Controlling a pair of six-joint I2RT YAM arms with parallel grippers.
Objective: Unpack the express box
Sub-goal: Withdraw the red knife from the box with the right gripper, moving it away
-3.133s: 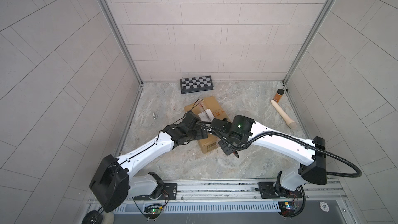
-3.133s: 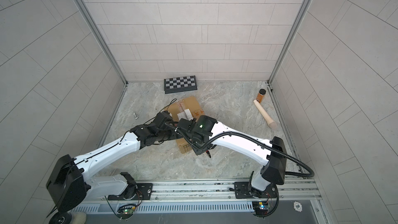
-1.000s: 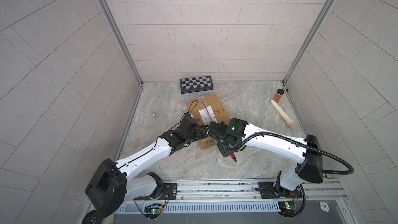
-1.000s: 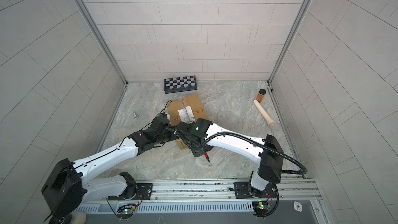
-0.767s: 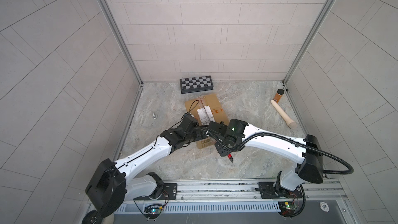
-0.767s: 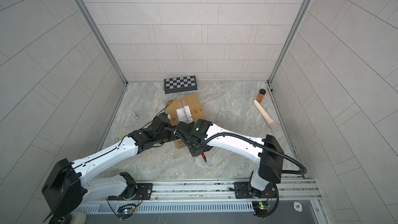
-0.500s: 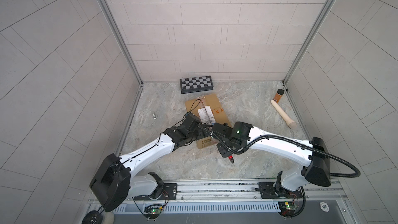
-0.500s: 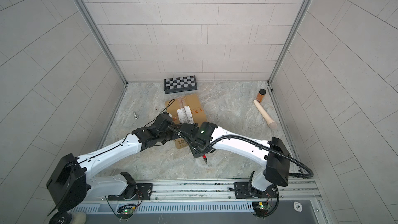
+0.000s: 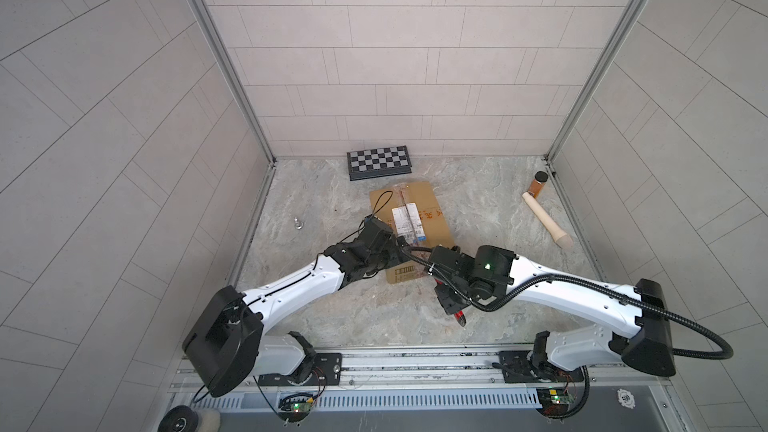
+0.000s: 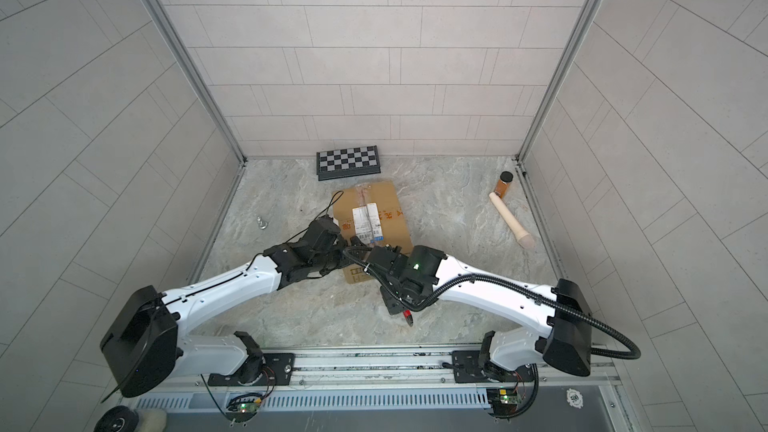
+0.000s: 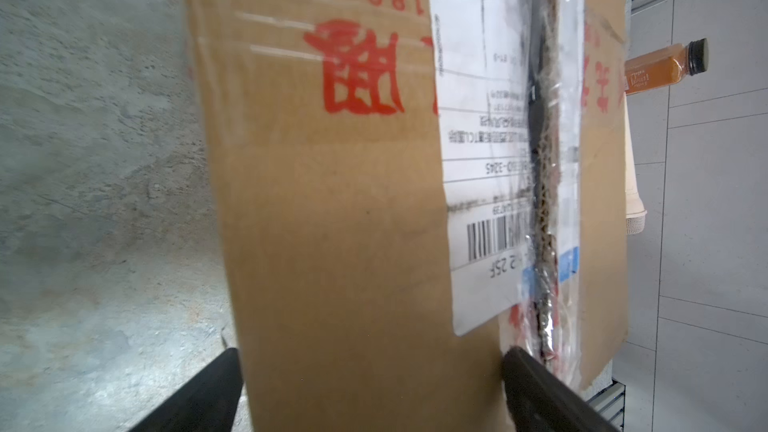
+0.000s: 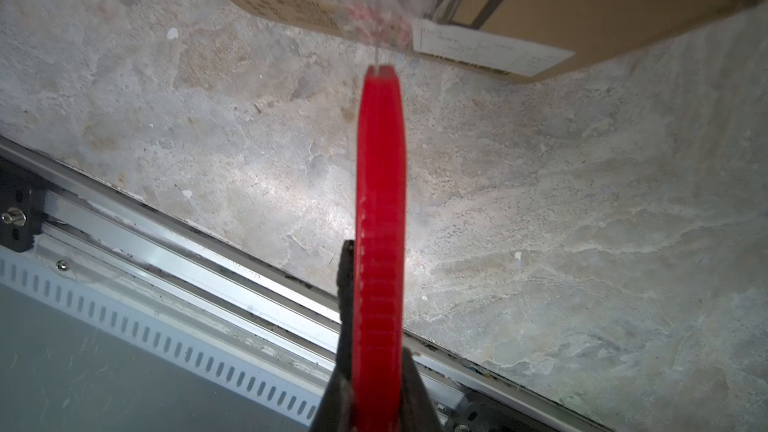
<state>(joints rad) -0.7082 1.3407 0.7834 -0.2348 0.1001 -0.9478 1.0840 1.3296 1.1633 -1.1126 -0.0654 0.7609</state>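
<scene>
Centred on the tabletop (image 9: 478, 209), the express box (image 9: 409, 222) is being partly straddled by the spread left gripper (image 11: 370, 361). A red cutter (image 12: 380, 201), apparently at its near tape (image 12: 365, 14), is being pinched by the right gripper (image 12: 376, 326). Unclamped, the box may be dragged.

brown taped express box (image 9: 419, 218), top seam slit

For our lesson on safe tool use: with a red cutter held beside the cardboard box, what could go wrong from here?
1. The right hand is shut on the cutter, its thin blade out beside the box. It could gouge the cardboard or snag the loose tape.
2. The left hand stands open astride the box's end without clamping it, so the box may slide if pushed.
</scene>
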